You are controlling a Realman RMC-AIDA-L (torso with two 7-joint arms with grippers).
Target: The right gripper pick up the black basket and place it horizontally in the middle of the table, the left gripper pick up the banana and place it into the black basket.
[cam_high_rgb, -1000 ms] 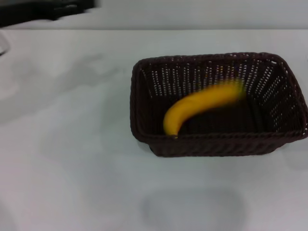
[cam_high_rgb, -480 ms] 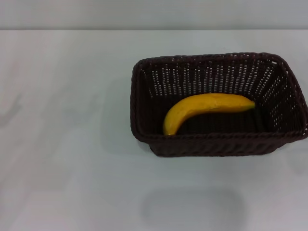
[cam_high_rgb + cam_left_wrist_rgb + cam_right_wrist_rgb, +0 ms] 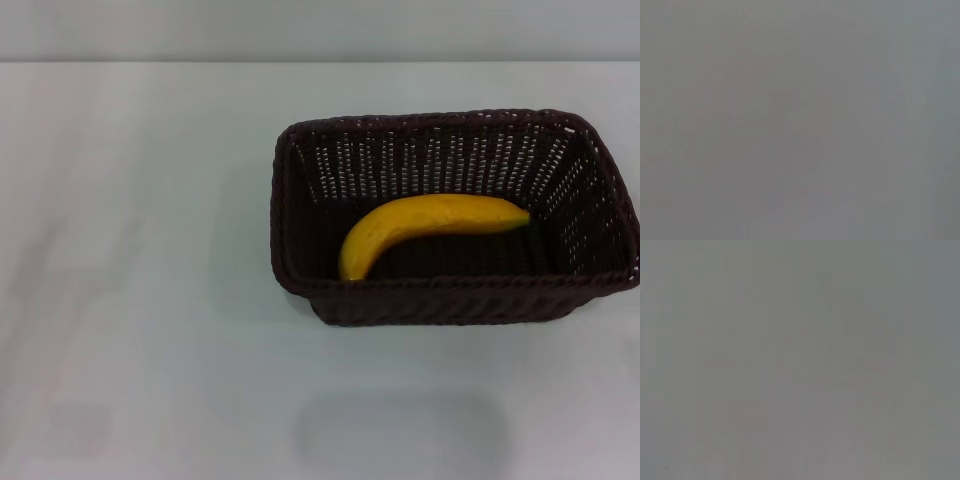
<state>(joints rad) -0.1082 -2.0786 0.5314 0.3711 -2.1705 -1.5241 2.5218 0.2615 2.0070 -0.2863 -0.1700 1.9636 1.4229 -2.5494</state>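
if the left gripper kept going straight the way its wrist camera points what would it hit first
Can't tell. The left wrist view shows only a plain grey surface, with nothing in the way. Neither gripper shows in the head view, just the banana in the basket.

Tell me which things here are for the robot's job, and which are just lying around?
For the job:
- curved yellow banana, lying inside the basket
- dark woven wicker basket, rectangular, long side across the table
- plain white table under it

Just lying around:
- nothing else shows; neither gripper is in view
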